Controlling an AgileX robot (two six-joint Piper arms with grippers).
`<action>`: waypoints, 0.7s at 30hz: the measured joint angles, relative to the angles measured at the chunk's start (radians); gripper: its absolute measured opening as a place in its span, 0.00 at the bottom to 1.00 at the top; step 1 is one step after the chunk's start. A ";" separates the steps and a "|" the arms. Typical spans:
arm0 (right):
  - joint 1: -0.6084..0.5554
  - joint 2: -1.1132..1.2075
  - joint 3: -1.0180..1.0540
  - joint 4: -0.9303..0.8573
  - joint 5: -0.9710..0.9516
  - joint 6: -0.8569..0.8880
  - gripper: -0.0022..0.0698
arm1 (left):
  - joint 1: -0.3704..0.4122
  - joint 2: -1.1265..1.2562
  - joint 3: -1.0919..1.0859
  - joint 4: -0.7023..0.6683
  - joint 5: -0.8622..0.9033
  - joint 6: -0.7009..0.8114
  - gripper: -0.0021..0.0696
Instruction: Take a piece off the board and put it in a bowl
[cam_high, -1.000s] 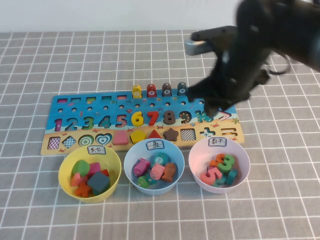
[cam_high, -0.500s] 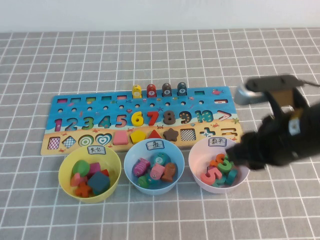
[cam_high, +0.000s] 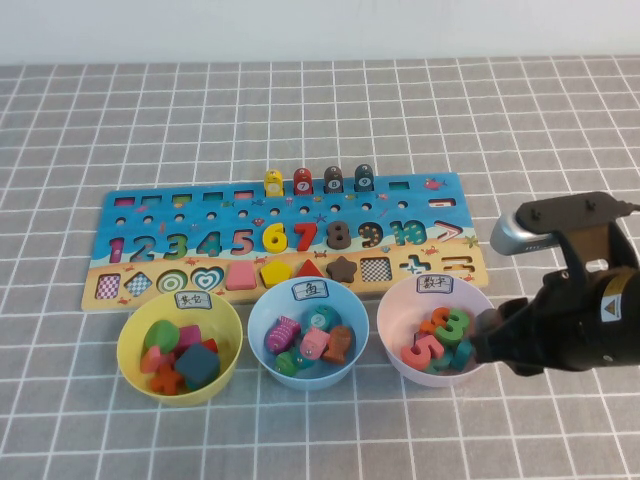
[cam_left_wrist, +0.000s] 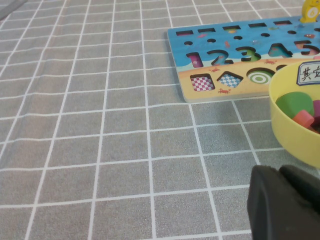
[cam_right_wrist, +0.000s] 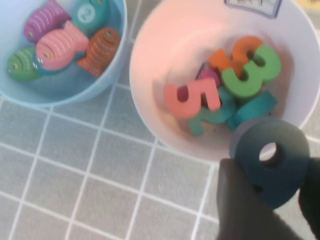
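Note:
My right gripper (cam_high: 490, 338) is shut on the slate grey 9 piece (cam_right_wrist: 286, 169) and holds it just above the right rim of the pale pink bowl (cam_high: 398, 312). In the right wrist view the bowl (cam_right_wrist: 150, 65) holds several coloured numerals, among them a green 3 and a red 5. The long blue board (cam_high: 150, 208) lies behind the three bowls; its 9 slot shows only print, while the 6, 7 and 8 sit in place. My left gripper (cam_left_wrist: 282, 200) is shut and empty, low over the cloth near the yellow bowl (cam_left_wrist: 290, 135); it is out of the high view.
The yellow bowl (cam_high: 130, 340) with shape pieces and the light blue bowl (cam_high: 262, 320) with fish pieces stand left of the pink one. Several small pegs (cam_high: 318, 180) stand on the board's far edge. Grey checked cloth covers the table.
My right arm has moved from over the board's right end towards me and down, to the pink bowl's right rim, carrying the 9 piece.

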 joint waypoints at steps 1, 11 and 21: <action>0.002 0.000 0.001 0.000 -0.008 0.000 0.34 | 0.000 0.000 0.000 0.000 0.000 0.000 0.02; 0.050 0.041 -0.001 0.058 -0.042 -0.003 0.34 | 0.000 0.000 0.000 0.000 0.000 0.000 0.02; 0.050 0.184 -0.094 0.065 -0.027 0.000 0.34 | 0.000 0.000 0.000 0.000 0.000 0.000 0.02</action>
